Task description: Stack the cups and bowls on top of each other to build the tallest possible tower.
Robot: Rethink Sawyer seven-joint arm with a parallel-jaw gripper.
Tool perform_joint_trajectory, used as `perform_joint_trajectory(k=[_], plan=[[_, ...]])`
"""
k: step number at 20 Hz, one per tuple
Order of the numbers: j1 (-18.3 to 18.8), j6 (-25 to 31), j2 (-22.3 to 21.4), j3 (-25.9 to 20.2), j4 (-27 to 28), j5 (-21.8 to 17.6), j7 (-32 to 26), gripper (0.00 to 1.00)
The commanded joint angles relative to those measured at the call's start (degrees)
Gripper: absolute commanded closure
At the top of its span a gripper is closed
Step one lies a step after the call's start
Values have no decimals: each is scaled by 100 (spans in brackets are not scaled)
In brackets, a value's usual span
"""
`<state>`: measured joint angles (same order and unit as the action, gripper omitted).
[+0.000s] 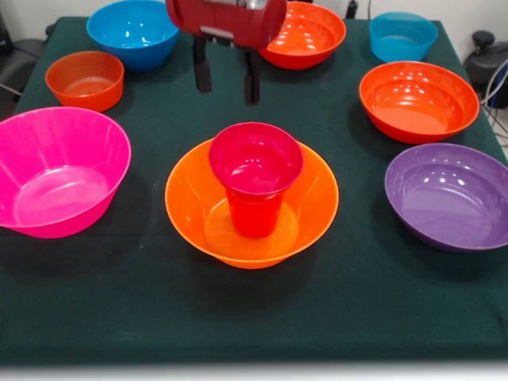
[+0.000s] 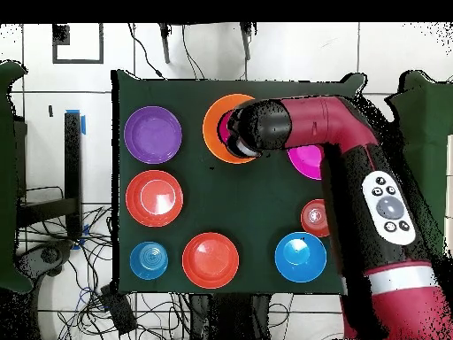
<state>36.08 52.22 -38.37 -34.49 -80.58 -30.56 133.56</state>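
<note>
The tower stands at the table's middle: the large yellow-orange flared bowl point(image 1: 190, 208) holds the upright orange-red tumbler point(image 1: 254, 216). My gripper point(image 1: 228, 78) hangs open and empty behind and above the tower, touching nothing. In the overhead view the gripper covers much of the yellow-orange bowl point(image 2: 212, 133). The large pink bowl point(image 1: 59, 171) lies to the tower's left, the purple bowl point(image 1: 448, 194) to its right.
A small orange bowl point(image 1: 84, 79), a blue bowl point(image 1: 132, 32), an orange-red bowl point(image 1: 305, 33) and a small blue bowl point(image 1: 402, 36) line the far edge. Another orange-red bowl point(image 1: 418, 99) sits at the right. The arm point(image 2: 380, 204) runs along the table's side.
</note>
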Motion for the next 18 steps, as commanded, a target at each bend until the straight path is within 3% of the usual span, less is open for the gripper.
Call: perform_joint_trajectory(k=[1, 18], plan=[[238, 177, -916, -68, -1388, 238, -1087, 0], [446, -1292, -881, 79, -2515, -460, -723, 0]])
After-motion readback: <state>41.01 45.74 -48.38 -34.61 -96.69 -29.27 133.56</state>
